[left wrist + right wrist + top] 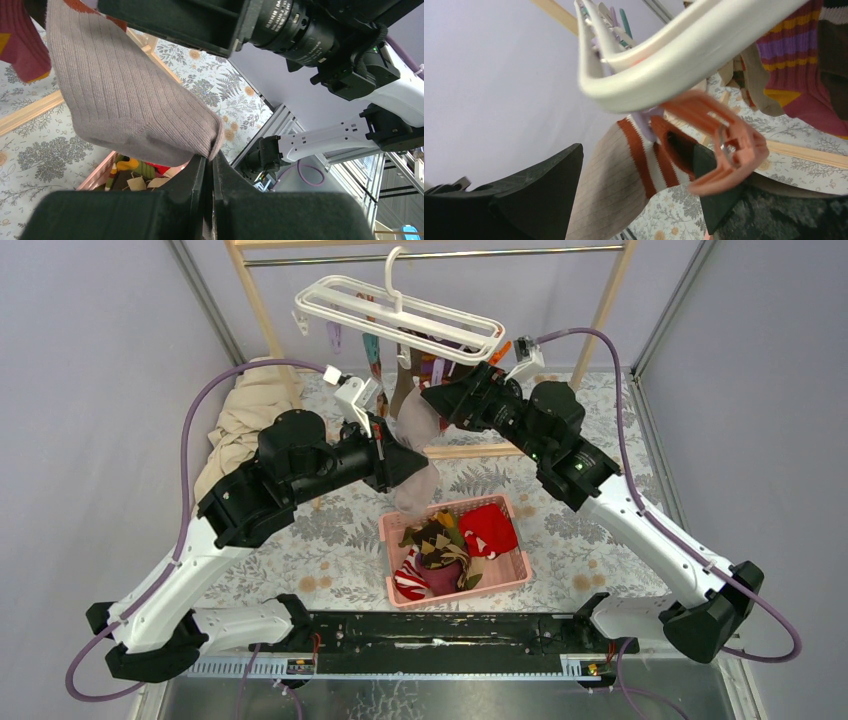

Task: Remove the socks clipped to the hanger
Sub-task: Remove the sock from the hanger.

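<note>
The white hanger (400, 315) hangs by its hook from the metal rail, with several socks clipped under it. A beige sock with rust stripes (415, 430) hangs down from it. My left gripper (420, 478) is shut on this sock's toe end; the left wrist view shows the sock (125, 95) pinched between the closed fingers of my left gripper (209, 157). My right gripper (440, 400) is open at the sock's cuff. In the right wrist view the gripper (639, 155) straddles the striped cuff (644, 150), with the orange clip (719, 145) against the right finger, below the hanger bar (674, 60).
A pink basket (510, 575) near the table's front holds several socks, among them a red one (490, 525). A magenta-olive sock (804, 75) hangs beside the clip. The wooden rail frame (260, 310) stands behind. A beige cloth pile (245, 415) lies at the back left.
</note>
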Controlling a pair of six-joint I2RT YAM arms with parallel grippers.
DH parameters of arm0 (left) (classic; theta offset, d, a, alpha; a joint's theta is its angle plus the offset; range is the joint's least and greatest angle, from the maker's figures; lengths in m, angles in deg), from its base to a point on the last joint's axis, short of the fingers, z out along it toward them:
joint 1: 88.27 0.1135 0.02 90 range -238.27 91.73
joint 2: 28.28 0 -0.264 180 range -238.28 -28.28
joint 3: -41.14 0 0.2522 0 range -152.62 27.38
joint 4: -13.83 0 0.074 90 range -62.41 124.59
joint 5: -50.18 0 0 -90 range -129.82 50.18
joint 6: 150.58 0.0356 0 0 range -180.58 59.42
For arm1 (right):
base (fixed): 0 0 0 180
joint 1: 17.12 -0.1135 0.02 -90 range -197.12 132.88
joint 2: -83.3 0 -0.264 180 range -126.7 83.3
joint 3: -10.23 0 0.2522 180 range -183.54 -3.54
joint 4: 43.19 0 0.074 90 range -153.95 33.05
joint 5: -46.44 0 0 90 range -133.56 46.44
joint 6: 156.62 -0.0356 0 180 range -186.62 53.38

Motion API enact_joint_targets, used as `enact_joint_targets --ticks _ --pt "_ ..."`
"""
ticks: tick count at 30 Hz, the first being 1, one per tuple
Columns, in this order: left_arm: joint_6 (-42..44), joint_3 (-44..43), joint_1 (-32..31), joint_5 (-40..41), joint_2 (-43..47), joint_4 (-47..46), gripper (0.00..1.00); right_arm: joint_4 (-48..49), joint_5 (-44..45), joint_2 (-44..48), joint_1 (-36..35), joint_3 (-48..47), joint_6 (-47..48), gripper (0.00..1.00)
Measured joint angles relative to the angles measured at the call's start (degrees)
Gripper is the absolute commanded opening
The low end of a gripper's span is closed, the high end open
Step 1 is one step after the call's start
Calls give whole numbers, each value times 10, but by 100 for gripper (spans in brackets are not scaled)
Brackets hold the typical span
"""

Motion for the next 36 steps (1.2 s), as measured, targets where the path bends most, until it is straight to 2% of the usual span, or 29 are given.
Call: enact_joint_targets --ticks 14,29,36 --pt "0 -12 0 -2 14 3 0 25 46 -17 -2 -6 16 83" --pt "0 -13 0 -2 33 14 0 112 59 -31 -2 -8 16 66" --pt "0 -13 0 -1 38 21 0 136 60 -36 -2 -8 17 50"
